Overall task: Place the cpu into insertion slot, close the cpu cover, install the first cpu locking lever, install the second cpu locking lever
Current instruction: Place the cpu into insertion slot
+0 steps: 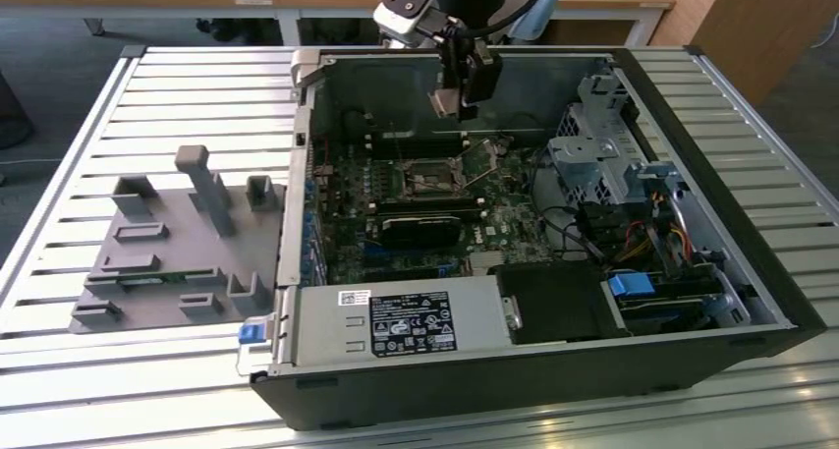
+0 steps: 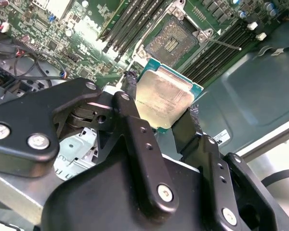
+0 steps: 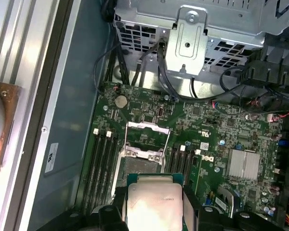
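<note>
1. The fingers are clamped shut on the cpu. They pinch it by two opposite edges, with its silvery face showing in the second wrist view.
2. In the exterior view the chip hangs high inside the open computer case. It is well above the insertion slot and touches nothing.
3. The slot is ready. In the first wrist view the cpu cover stands lifted, and the dark centre below it is bare.
4. First worry: the chip looks turned and tilted against the slot's square. If it goes down skewed, I'd expect a corner to ride up on the rim or crush the contacts.
5. Second worry: this is only an edge grip, so a slip would drop the chip onto the green board. A thin lever and long memory slots crowd the socket, and wide fingers could snag there.
6. Besides the board, the case holds a drive cage, a boxy power supply and a cable bundle.
7. A grey holder tray sits on the slatted desk, at the exterior view's left. I can't tell what its pockets hold.
</note>
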`<state>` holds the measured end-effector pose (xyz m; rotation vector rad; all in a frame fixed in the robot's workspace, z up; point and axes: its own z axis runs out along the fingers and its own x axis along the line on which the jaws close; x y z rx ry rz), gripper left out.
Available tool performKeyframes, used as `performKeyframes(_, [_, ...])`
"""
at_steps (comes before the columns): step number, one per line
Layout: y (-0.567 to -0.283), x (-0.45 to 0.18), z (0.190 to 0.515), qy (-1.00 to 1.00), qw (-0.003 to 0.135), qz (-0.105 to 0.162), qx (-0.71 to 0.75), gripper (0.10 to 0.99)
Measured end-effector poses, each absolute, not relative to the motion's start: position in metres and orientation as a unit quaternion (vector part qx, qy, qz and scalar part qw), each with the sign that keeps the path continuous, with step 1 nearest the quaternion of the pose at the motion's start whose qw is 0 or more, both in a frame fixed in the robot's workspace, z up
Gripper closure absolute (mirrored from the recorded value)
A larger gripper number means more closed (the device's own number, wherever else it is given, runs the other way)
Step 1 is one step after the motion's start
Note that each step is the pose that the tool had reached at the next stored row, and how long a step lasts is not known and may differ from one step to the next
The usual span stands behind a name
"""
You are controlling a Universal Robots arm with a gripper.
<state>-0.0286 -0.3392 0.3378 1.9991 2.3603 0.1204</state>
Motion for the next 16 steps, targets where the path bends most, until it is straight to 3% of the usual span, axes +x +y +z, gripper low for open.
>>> performKeyframes(16, [-0.3391,-0.0287,0.3318,0.757,0.023,0.039,0.652,0.545])
